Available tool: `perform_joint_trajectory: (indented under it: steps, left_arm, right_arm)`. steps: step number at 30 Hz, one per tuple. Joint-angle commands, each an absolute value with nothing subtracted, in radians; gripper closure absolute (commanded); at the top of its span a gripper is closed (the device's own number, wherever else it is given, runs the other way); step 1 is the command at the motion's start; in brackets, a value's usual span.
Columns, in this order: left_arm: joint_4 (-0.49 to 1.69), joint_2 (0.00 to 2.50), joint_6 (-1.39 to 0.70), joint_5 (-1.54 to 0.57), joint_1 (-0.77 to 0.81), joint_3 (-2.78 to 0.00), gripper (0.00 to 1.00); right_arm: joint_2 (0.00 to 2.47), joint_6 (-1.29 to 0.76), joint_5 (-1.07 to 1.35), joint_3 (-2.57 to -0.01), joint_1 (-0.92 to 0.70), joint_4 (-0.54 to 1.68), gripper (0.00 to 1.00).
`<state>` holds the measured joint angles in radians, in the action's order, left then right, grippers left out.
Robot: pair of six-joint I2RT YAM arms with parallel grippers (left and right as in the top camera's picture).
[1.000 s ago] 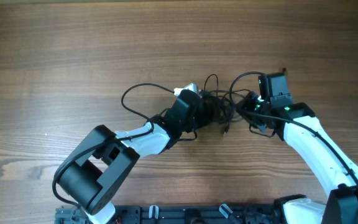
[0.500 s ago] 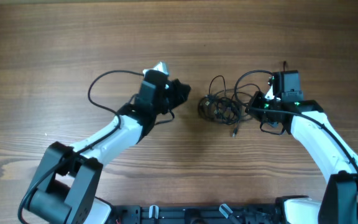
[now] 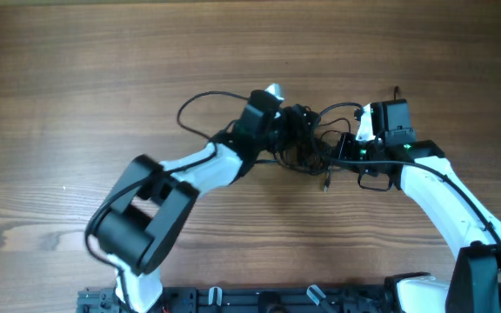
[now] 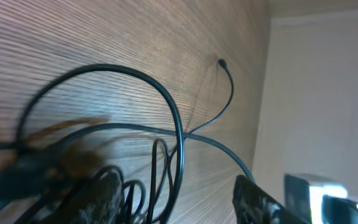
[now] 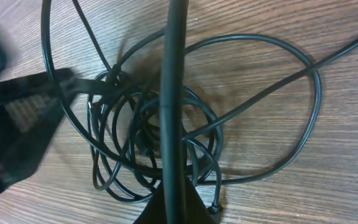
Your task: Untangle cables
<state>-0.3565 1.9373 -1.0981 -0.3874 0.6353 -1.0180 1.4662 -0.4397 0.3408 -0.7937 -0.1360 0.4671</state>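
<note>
Roughly at the middle of the wooden bench (image 3: 103, 69) lies the tangle of cables (image 3: 307, 149), a small knot of thin black cords coiled over one another in several overlapping rings. One wider loop swings out past the rings on one side in the right wrist view. A loose end with a small plug (image 3: 326, 185) trails out of the tangle on the side nearer the robot's base. Another thin strand runs away from the tangle across the wood and ends in a small dark tip (image 4: 221, 63) just behind the right tool. The left tool (image 3: 292, 123) sits right over the tangle's left side with its fingers apart. Cords pass between them, though the blur hides whether either finger touches one. The right tool (image 3: 342, 149) is just beside the tangle's right side with its fingers pressed together. A straight black strand in front of its camera is the arm's own cable, so it is unclear whether the tool is clamped on one of the tangle's cables. The bench is brown with fine straight grain. Beyond its edge, past the tangle, the left wrist view shows a plain pale wall (image 4: 328, 93).
</note>
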Motion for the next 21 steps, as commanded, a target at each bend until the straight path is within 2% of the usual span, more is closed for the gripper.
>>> perform_joint_trajectory:
  steps: [1,3,5,6,8,11,16,21]
  left_arm:
    - [-0.372,2.016,-1.111,-0.4,0.665,-1.075,0.53]
    - [-0.379,2.024,-1.107,-0.4,0.676,-1.075,0.68]
    - [-0.378,2.024,-1.092,-0.401,0.678,-1.075,0.92]
    - [-0.378,2.024,-1.077,-0.405,0.676,-1.075,0.96]
    - [-0.379,2.012,-1.064,-0.453,0.648,-1.075,0.96]
    - [-0.378,1.935,-0.986,-0.636,0.529,-1.075,0.96]
    - [-0.378,1.696,-0.987,-0.867,0.173,-1.075,0.96]
    - [-0.369,1.529,-0.987,-0.968,-0.166,-1.075,0.96]
  right_arm:
    - [1.457,-0.422,0.361,-0.811,-0.14,0.469,0.96]
    - [1.457,-0.431,0.361,-0.811,-0.14,0.466,0.96]
    - [1.457,-0.455,0.357,-0.811,-0.14,0.455,0.96]
    - [1.457,-0.471,0.357,-0.811,-0.14,0.446,0.96]
    - [1.454,-0.47,0.328,-0.813,-0.133,0.448,0.96]
    - [1.438,-0.47,0.269,-0.841,-0.072,0.499,0.96]
    - [1.386,-0.515,0.186,-0.871,0.143,0.568,0.96]
    - [1.383,-0.514,0.176,-0.871,0.352,0.605,0.96]
